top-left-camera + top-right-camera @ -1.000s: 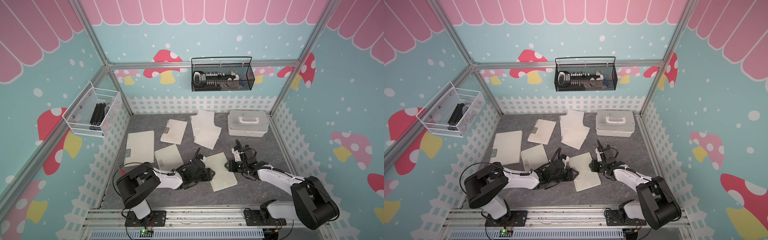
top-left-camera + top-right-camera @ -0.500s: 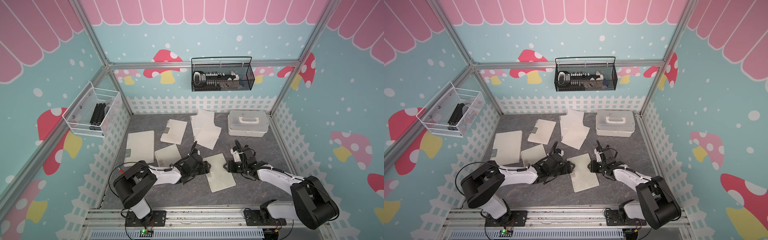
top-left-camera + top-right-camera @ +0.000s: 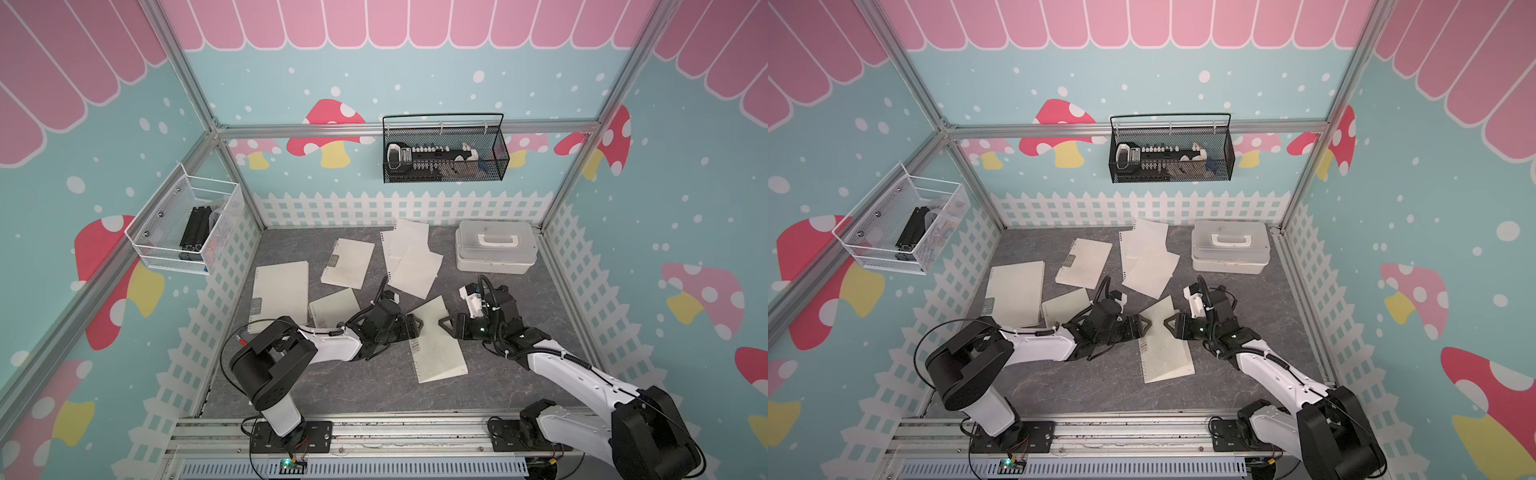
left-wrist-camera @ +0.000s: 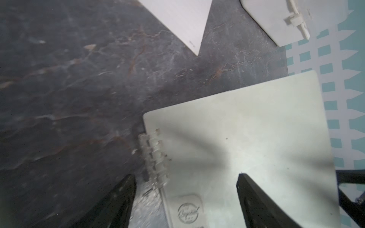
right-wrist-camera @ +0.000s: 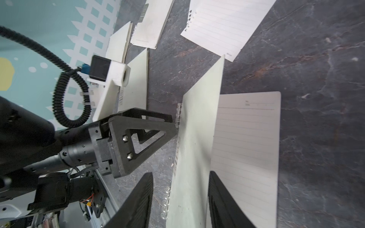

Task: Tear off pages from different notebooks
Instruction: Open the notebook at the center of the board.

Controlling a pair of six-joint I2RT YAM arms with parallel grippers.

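Right wrist view: right end effector (image 5: 180, 173) half open astride raised notebook cover (image 5: 197, 128); left end effector (image 5: 172, 126) wide open, empty.

I have the box (image 3: 494, 249) in the back right corner of the surface (image 3: 332, 386), with the loose pages (image 3: 409, 257) overlapping just left of it by the back edge. The largest notebook (image 3: 280, 295) lies along the left edge, a second notebook (image 3: 349, 264) behind and right of it, and a third notebook (image 3: 334, 305) just beside it toward the middle. The open notebook (image 3: 436, 349) lies at mid-width nearer the front edge, its cover raised, with my left claw (image 3: 417, 323) at its left side and my right claw (image 3: 446, 322) at its right.
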